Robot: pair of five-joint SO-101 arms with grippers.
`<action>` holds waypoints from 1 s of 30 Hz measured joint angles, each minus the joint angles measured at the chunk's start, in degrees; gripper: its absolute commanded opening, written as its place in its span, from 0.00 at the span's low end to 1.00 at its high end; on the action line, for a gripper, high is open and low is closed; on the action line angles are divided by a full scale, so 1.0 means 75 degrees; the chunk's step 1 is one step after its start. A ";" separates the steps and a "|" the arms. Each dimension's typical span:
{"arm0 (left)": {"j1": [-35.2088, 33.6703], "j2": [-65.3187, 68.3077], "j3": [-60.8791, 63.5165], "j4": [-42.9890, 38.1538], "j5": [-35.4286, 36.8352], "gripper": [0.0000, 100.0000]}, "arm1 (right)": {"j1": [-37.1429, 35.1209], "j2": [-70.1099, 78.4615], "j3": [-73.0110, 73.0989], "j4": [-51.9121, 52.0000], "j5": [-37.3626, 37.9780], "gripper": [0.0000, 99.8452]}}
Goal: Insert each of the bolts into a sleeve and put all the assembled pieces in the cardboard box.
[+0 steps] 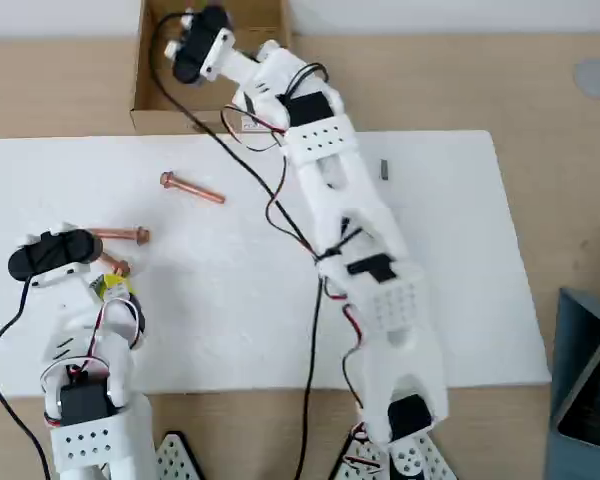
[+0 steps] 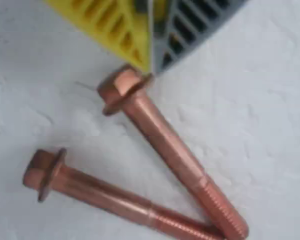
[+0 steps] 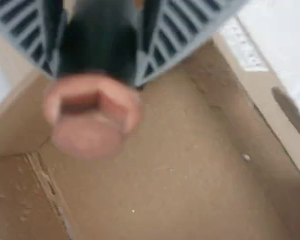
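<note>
My right hand [image 3: 92,75] is gripping a dark sleeve [image 3: 97,40] with a bolt [image 3: 90,112] in it over the cardboard box [image 3: 200,190] at the far left. My left hand [image 2: 150,57] is hovering closed and empty, near left, beside two loose bolts [image 2: 165,145]

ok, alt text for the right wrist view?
The right gripper clamps a dark sleeve with a copper bolt in it, hex head toward the camera, above the floor of the cardboard box.

The bolts [image 1: 191,188] are copper, sleeve [image 3: 97,40] black, mat [image 1: 430,250] white, box [image 1: 137,70] brown.
</note>
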 measured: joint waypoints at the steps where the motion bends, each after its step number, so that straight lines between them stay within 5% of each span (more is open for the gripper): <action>1: 0.0000 0.0000 0.0000 0.0000 0.0000 0.00 | 0.0000 0.0270 -0.0258 0.0000 0.0164 0.01; 12: 0.0000 0.0000 0.0000 0.0000 0.0000 0.00 | 0.0000 0.1829 -0.2239 0.0375 0.0750 0.15; 30: 0.0000 0.0000 0.0000 0.0000 0.0000 0.00 | -0.0012 0.1840 -0.3634 0.1770 0.0774 0.08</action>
